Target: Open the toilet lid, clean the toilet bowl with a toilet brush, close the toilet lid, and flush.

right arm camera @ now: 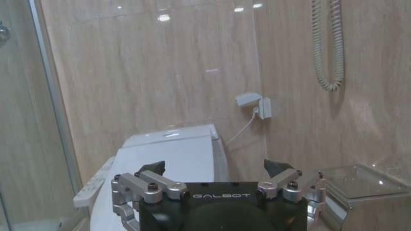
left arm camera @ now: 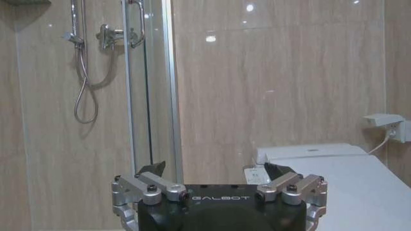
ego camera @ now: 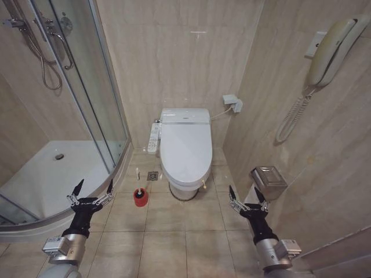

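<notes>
The glossy white toilet lid [ego camera: 185,147] lies shut over the toilet bowl, hiding the inside; a small yellow strap [ego camera: 204,186] hangs at its front right edge. The lid also appears in the left wrist view [left arm camera: 359,187] and the right wrist view [right arm camera: 163,166]. The toilet brush [ego camera: 138,176] stands by its white stick handle in a red cup holder [ego camera: 140,197] on the floor, left of the bowl's front. My left gripper [ego camera: 91,187] is open, low and left of the holder. My right gripper [ego camera: 248,194] is open, right of the bowl.
A white button-panel strip [ego camera: 153,136] runs along the toilet's left side. The curved shower tray [ego camera: 52,174] and glass door [ego camera: 98,87] close off the left. On the right wall hang a metal paper holder [ego camera: 268,181], a phone [ego camera: 331,49] and a socket [ego camera: 233,103].
</notes>
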`<state>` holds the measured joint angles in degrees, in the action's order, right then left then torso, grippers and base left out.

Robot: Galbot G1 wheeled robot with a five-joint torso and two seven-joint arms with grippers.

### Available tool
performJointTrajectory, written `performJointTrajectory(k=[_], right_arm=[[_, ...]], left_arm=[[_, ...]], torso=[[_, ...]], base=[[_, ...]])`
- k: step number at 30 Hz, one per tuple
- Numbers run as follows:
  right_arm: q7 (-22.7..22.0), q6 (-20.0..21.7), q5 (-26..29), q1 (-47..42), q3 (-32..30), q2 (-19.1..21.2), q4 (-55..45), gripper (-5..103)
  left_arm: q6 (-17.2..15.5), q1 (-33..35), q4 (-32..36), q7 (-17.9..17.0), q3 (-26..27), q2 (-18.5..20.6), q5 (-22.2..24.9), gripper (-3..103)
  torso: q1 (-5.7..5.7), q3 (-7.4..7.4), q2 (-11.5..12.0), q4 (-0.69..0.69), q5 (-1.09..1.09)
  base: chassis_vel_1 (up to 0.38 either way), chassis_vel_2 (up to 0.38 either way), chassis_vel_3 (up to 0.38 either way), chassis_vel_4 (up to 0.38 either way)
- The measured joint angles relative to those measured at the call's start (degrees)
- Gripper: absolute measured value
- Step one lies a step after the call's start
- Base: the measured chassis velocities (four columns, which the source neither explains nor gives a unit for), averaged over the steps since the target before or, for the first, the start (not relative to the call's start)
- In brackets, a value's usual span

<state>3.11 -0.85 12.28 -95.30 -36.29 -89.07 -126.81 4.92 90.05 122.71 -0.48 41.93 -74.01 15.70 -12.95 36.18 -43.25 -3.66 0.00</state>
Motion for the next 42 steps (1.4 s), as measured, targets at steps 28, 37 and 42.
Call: performJointTrajectory(k=[28, 37, 42], right_arm=[[-1.15, -2.45, 1.34, 2.08, -0.3, 0.63, 3.0, 100], [-2.08, -2.58, 1.88, 3.79, -1.05, 1.09, 4.16, 100], [-2.1, -3.41, 1.69, 4.6, -1.44, 1.14, 5.07, 100]], left_arm=[[0.0, 0.01, 0.0, 0.0, 0.0, 0.0, 0.0, 100], [0.0, 0.0, 0.0, 0.0, 0.01, 0.0, 0.0, 100], [0.0, -0.04, 0.0, 0.0, 0.01, 0.0, 0.0, 100]], torso=[[0.02, -0.01, 0.0, -0.01, 0.01], [-0.03, 0.01, 0.01, 0.01, 0.03], [-0.07, 0.02, 0.03, 0.02, 0.01]], base=[[-0.016, 0.016, 0.019, -0.018], [-0.218, 0.213, 0.216, -0.207], [-0.18, 0.156, 0.133, -0.146]])
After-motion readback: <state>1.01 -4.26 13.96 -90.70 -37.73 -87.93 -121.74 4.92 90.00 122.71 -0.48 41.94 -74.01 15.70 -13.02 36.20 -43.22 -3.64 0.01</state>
